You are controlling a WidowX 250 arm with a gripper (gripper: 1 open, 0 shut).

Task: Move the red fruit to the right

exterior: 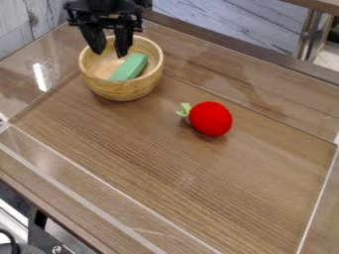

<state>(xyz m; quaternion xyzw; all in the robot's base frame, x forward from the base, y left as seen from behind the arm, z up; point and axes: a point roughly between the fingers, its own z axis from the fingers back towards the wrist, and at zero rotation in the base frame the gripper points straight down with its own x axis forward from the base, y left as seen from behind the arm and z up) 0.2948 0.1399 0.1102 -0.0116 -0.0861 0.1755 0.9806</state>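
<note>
Stretching across the foreground, a brown wooden table (159,189) carries a clear raised border along its edges. Right of centre on its surface, the red fruit (211,118) lies alone, its small green stem pointing left, with bare wood on every side. Farther back and to the left, well apart from the fruit, a round wooden bowl (103,85) sits on the table with a flat green piece (130,67) resting inside it. At the back, the black gripper (107,46) hangs over the bowl's far left rim, pointing down, its two fingers standing slightly apart with nothing seen between them. Pale grey planks (245,22) run behind the table.
</note>
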